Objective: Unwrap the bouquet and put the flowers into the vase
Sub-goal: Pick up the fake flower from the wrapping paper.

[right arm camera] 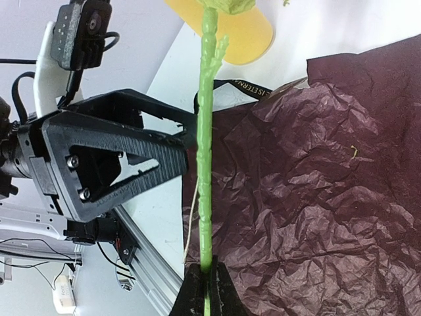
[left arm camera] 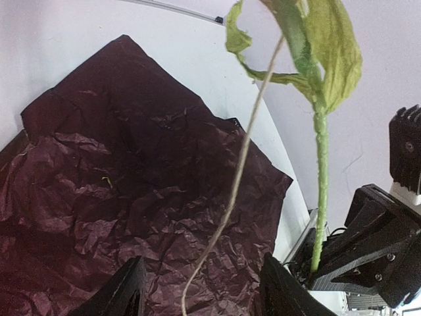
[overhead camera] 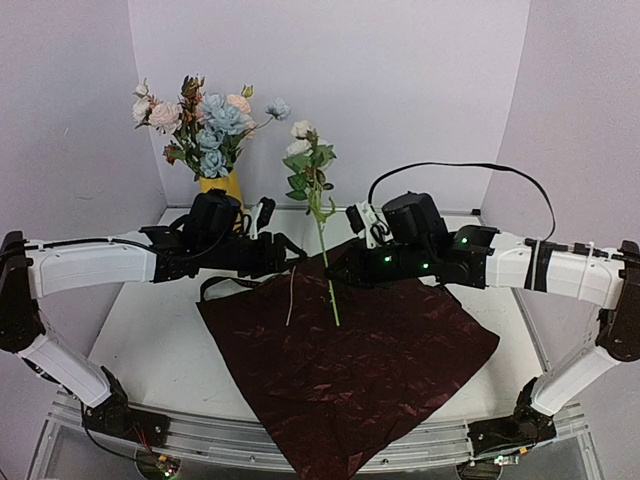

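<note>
Closest to us runs the near edge of the white table (overhead camera: 150, 340), and one corner of the dark red paper (overhead camera: 350, 370) hangs over it. The sheet lies spread open and crinkled across the middle. We see the left arm (overhead camera: 90, 265) and the right arm (overhead camera: 560, 270) reach in from the sides above the sheet's far part. The right claw (right arm camera: 204, 289) is pinched tight on a single green stem (overhead camera: 325, 235). It holds the stem nearly upright over the paper, cream blooms on top, lower end pointing down at the sheet. Facing it, the left claw (left arm camera: 204, 296) stands partly wide with nothing gripped. Only a thin pale strand (left arm camera: 240, 164) hangs between its fingers, and the green stem passes just outside them. Behind the left arm, by the back wall, stands the yellow vase (overhead camera: 228, 187), holding most of the flowers (overhead camera: 205, 125), pink, pale blue and cream. A black ribbon (right arm camera: 240, 89) lies at the paper's edge near the vase's foot.
</note>
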Controlling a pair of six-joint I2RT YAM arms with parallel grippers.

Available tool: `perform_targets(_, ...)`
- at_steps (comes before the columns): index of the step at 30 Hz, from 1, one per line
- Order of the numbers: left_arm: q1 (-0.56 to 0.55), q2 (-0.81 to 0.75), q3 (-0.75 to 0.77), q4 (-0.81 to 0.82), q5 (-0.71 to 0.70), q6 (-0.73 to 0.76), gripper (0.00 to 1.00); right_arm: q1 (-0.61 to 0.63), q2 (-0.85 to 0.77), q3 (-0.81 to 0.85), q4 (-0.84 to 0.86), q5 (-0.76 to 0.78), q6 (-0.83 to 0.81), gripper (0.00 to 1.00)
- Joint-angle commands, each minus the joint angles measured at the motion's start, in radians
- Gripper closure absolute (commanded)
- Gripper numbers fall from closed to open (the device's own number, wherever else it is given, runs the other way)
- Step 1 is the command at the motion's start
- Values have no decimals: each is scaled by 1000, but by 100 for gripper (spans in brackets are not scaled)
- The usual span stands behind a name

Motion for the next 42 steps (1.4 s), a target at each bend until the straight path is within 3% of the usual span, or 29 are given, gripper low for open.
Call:
perform_targets(1,-12,24,75,67,90,-16,40,4,-46,-5,37,-18,-5,100)
perform_targets(4,-24,39,87,67,102,-15,45,4,-50,-8,37,-18,-3,100)
perform_targets(11,-26,54,102,68,117,-15,88,5,-60,-20,42,-13,0,100)
perform_targets(14,-27,67,130,67,146,-14,99,5,-61,-29,41,-2,6,100)
perform_targets(27,-30,66,177,68,168,-26,100,0,58,-44,-55,80,56,100)
perform_targets(37,-31,30,151,66,124,-11,100,-76,181,-53,-130,7,134,100)
perform_targets(40,-32,10,145,53,88,13,100,-84,194,-54,-133,-10,128,92)
perform_targets(42,-31,-8,139,49,65,40,100,-86,203,-50,-136,-25,113,74)
